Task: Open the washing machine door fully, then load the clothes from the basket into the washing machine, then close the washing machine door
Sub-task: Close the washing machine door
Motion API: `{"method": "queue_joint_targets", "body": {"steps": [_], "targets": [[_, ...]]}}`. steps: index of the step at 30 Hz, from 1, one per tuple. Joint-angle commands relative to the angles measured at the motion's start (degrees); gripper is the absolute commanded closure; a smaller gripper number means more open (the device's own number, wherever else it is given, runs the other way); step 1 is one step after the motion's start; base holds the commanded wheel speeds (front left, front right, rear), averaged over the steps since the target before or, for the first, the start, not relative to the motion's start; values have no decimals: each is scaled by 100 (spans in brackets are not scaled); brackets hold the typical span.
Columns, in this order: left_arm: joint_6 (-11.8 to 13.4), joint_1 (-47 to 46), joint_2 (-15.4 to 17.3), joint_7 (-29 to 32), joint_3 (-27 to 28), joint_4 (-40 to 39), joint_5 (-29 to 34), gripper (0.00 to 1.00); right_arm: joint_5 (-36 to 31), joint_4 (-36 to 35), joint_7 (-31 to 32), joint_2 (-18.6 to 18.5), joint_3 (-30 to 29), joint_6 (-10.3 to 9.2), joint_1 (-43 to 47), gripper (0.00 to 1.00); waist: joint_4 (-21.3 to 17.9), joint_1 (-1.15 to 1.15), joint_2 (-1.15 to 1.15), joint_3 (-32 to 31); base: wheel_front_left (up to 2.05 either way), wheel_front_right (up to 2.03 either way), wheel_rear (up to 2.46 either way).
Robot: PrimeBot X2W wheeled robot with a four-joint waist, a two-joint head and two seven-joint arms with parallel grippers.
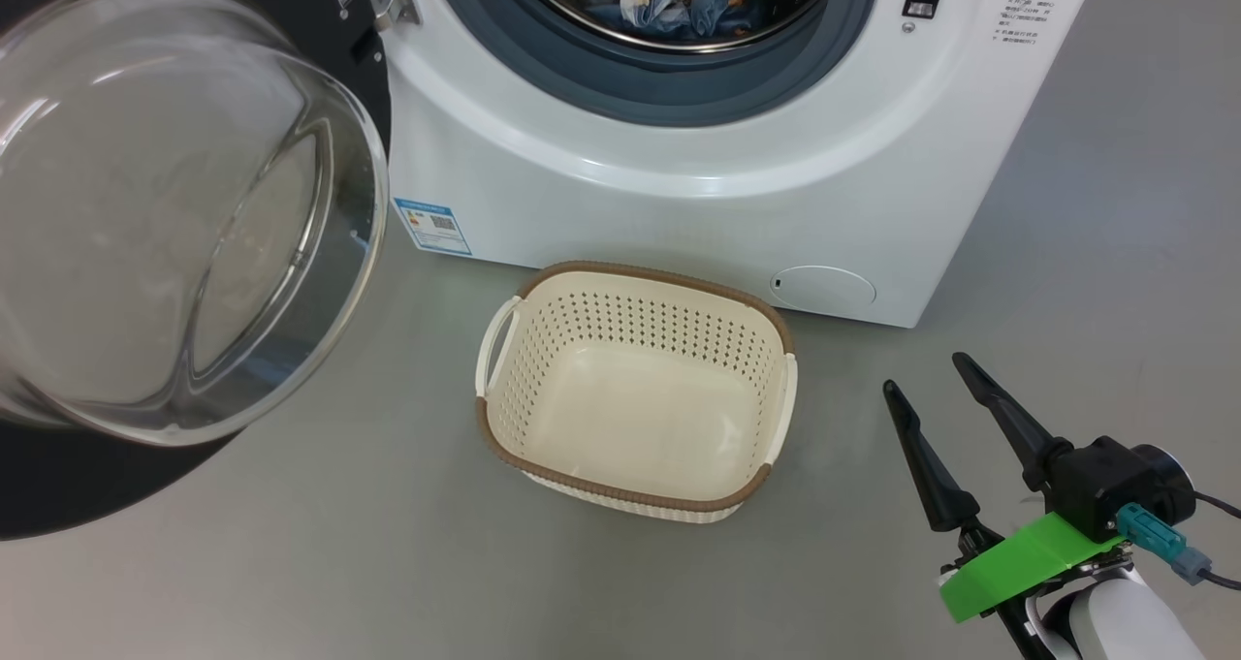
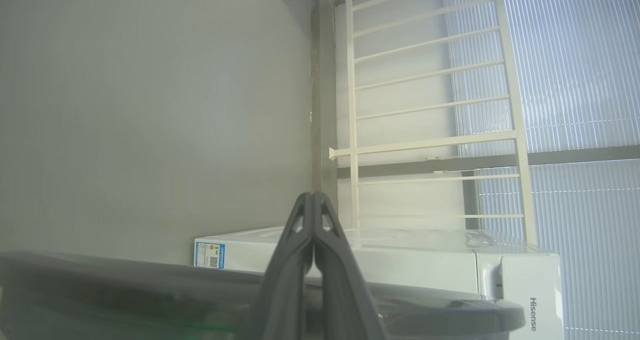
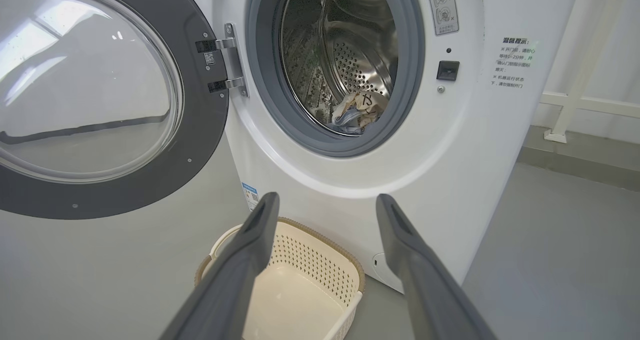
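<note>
Several clothes [image 1: 669, 3] — in washing machine [image 1: 698, 219], basket [image 1: 640, 338] nearby

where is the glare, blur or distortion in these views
head view: sharp, soft even light, pale reflections on the washing machine door glass; left wrist view: hazy, near foreground smeared, bright window washed out; right wrist view: door glass mirrors bright panes, the right hand looms large and slightly soft.

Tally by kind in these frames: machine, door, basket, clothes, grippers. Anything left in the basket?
washing machine: 1
washing machine door: 1, open
basket: 1, empty
heap of clothes: 1, in the drum
grippers: 2, left gripper shut, right gripper open
Total: 6
</note>
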Motion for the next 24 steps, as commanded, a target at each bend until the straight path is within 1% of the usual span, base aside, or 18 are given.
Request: {"method": "queue_joint_targets", "body": {"steps": [1,7,13,24], "targets": [[-65,94,395,55,44,-114,76,100,-45,-139,-27,-64,147,9,-113,0,-3,0,0,5,0,0,0],[-124,163,393,274,-108,-105,105,100,-44,-139,-27,-78,140,9,-123,0,-21,0,0,20,0,0,0],[-139,200,390,349,-155,-99,115,100,-42,-136,-27,-84,125,9,-118,0,-14,0,0,-6,0,0,0],[-224,352,273,662,-356,-195,115,100,-39,-140,-27,-60,103,9,-55,0,35,0,0,-105,0,0,0]]}}
